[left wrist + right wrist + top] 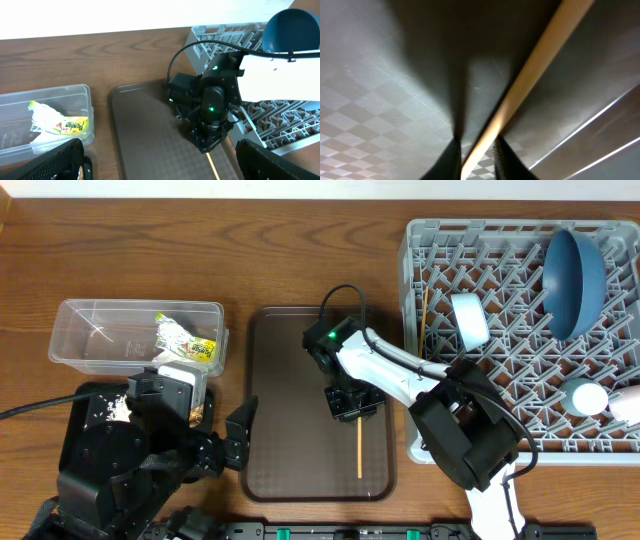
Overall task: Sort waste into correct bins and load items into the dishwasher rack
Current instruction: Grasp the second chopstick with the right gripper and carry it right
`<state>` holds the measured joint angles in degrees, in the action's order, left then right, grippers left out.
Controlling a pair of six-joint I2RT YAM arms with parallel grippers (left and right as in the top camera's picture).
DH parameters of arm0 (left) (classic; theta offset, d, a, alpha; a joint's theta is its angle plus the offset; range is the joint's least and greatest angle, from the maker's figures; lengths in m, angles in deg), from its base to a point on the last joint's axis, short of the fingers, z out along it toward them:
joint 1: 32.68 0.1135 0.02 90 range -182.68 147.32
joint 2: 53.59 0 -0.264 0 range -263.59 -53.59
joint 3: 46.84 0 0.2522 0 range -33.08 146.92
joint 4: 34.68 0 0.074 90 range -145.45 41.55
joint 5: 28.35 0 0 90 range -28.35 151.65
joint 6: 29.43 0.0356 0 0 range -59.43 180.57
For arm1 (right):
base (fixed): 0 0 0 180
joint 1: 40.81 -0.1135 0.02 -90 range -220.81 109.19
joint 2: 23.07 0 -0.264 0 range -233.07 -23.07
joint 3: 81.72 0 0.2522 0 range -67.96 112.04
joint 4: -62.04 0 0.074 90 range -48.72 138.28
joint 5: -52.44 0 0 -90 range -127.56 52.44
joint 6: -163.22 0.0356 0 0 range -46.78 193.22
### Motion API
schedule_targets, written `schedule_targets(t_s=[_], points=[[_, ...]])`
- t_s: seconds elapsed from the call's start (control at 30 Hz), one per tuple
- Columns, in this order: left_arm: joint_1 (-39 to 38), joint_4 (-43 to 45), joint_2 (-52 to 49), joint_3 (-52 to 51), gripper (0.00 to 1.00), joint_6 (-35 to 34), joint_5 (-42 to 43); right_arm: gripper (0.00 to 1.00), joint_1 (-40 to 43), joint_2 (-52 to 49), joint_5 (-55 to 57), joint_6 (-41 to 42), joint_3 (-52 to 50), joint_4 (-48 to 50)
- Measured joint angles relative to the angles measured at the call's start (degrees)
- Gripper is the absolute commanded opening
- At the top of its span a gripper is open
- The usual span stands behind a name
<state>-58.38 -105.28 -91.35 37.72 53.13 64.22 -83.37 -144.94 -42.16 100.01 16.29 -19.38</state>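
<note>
A thin wooden chopstick [359,450] lies on the brown serving tray [290,380]. My right gripper [350,405] points down over its upper end. In the right wrist view its fingers [475,160] straddle the chopstick [530,75] with a small gap, and they are closing on it. My left gripper [235,435] is open and empty at the tray's left edge. The grey rack [420,270] holds the blue plate [573,272], light-blue cup [468,320], white bowl [588,397], pinkish cup [628,402] and another chopstick [425,310]. The clear tub [90,330] holds the green-yellow wrapper [185,340].
The black tray [85,405] with white rice [115,408] sits mostly hidden under my left arm. A black cable loops above the right wrist [340,295]. The rack's left wall stands just right of the brown tray.
</note>
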Motion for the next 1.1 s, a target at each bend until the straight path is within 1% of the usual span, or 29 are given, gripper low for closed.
schedule_targets(t_s=[0.07,0.57,0.67,0.73,0.83,0.93,1.0,1.1], points=[[0.0,0.0,0.0,0.0,0.98,0.0,0.0,0.01,0.0,0.0,-0.4,0.2,0.0,0.4],[0.0,0.0,0.0,0.0,0.98,0.0,0.0,0.01,0.4,1.1,-0.7,-0.5,0.0,4.3],[0.0,0.0,0.0,0.0,0.98,0.0,0.0,0.01,1.5,3.5,-0.3,-1.2,-0.1,4.5],[0.0,0.0,0.0,0.0,0.98,0.0,0.0,0.01,2.8,7.3,0.2,-1.6,-0.2,4.6],[0.0,0.0,0.0,0.0,0.98,0.0,0.0,0.01,6.2,15.2,0.8,-1.8,-0.2,5.1],[0.0,0.0,0.0,0.0,0.98,0.0,0.0,0.01,12.2,22.6,1.7,-1.9,0.0,5.2],[0.0,0.0,0.0,0.0,0.98,0.0,0.0,0.01,17.1,25.9,2.2,-2.0,0.1,5.1],[0.0,0.0,0.0,0.0,0.98,0.0,0.0,0.01,22.9,27.1,3.1,-3.0,0.1,4.5]])
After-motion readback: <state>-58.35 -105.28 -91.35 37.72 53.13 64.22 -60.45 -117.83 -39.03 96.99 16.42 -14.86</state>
